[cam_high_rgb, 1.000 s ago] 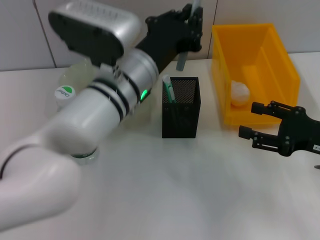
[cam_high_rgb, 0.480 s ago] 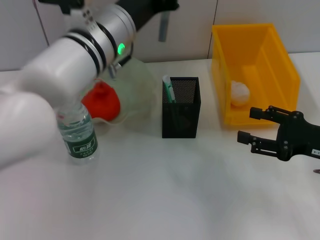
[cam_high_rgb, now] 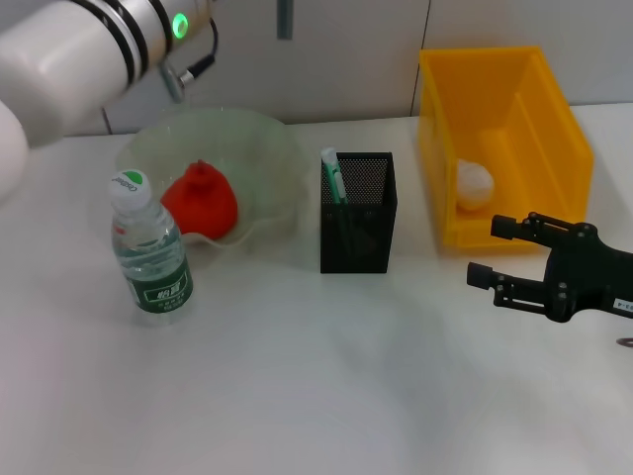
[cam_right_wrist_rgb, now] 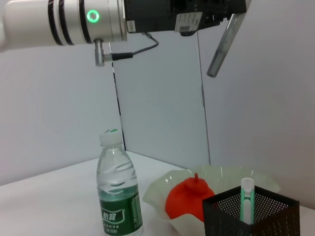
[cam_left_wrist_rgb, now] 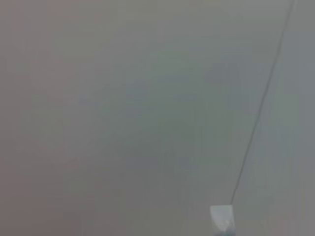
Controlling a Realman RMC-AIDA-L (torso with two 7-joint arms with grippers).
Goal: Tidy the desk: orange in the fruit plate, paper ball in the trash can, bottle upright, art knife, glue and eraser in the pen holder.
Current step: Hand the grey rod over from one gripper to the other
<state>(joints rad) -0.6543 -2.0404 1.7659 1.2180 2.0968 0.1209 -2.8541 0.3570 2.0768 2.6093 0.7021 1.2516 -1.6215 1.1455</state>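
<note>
- Left gripper (cam_right_wrist_rgb: pixel 224 7) raised high above the desk, clamped on the glue (cam_right_wrist_rgb: pixel 222 46); grey stick slanting down out of its jaws, its lower tip well above the pen holder (cam_high_rgb: pixel 358 212)
- Only the bottom end of that stick visible at the top edge in the head view, above and behind the fruit plate (cam_high_rgb: pixel 259 148)
- Right gripper (cam_high_rgb: pixel 485 252) low over the table (cam_high_rgb: pixel 326 376), fingers spread apart and holding nothing
- Trash can (cam_high_rgb: pixel 514 139) just behind and beside that open claw, with the paper ball (cam_high_rgb: pixel 474 183) lying inside
- Pen holder to the left of the right claw, well apart from it; art knife (cam_high_rgb: pixel 333 178) standing upright in it against the wall away from the claw
- Beneath and to the side of the raised left claw: orange (cam_high_rgb: pixel 201 201) resting in the fruit plate, bottle (cam_high_rgb: pixel 148 252) upright on the table just in front of the plate
- Eraser not to be made out in any view
- Left wrist view showing a grey wall (cam_left_wrist_rgb: pixel 123 108) with a seam, and a small pale object end at the bottom edge
</note>
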